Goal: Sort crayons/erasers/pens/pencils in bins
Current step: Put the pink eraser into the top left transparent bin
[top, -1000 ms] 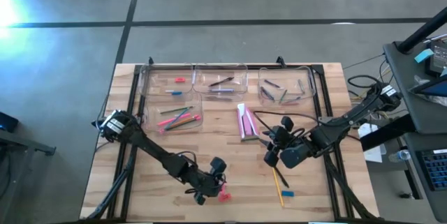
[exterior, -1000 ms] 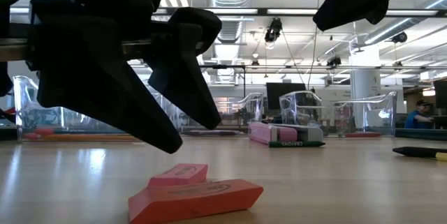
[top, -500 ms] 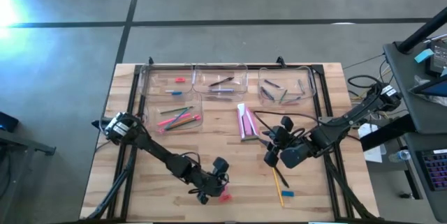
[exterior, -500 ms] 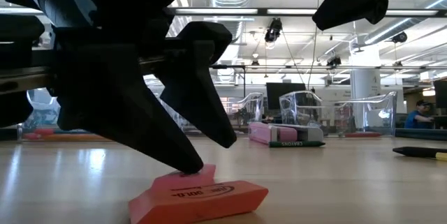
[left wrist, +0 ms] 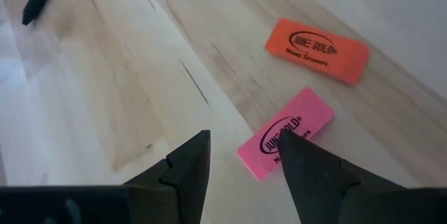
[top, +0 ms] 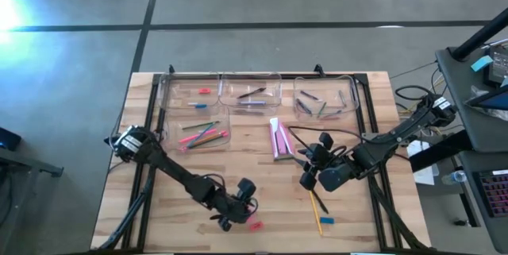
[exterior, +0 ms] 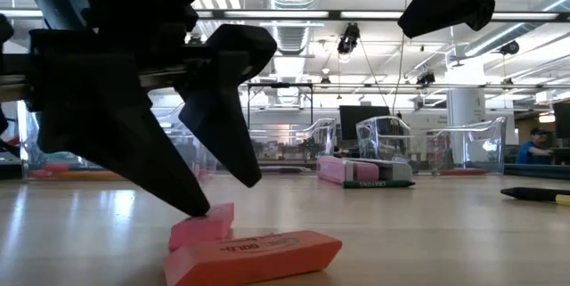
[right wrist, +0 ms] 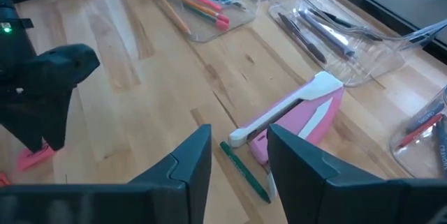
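Observation:
Two erasers lie flat on the wood near the table's near edge: a pink one (left wrist: 285,140) and an orange-red one (left wrist: 318,41), also seen in the low view (exterior: 254,252). My left gripper (top: 236,212) is open and low over them, with one fingertip on the pink eraser (exterior: 203,230). My right gripper (top: 309,177) is open and empty, held above the table right of centre. Four clear bins stand at the far side: three in a row (top: 190,92) (top: 250,92) (top: 325,98) and one (top: 198,133) nearer. My left gripper is open, and the tip of one finger (exterior: 189,202) rests on the pink eraser's top near one end (left wrist: 274,148). The finger comes slanting down from above. The other finger stands clear over bare wood. The eraser lies flat on the table beside the orange-red one.
A pink stapler lies at the table's middle, with a green crayon (right wrist: 244,172) beside it. A yellow pencil (top: 317,206) and a small blue piece (top: 327,221) lie right of the erasers. The bins hold coloured sticks and pens.
My left gripper has come down onto the pink eraser and then gone a little toward the table's left edge, staying open. The pink eraser has slid and turned a little toward the left with the fingertip. The orange-red eraser has stayed put.

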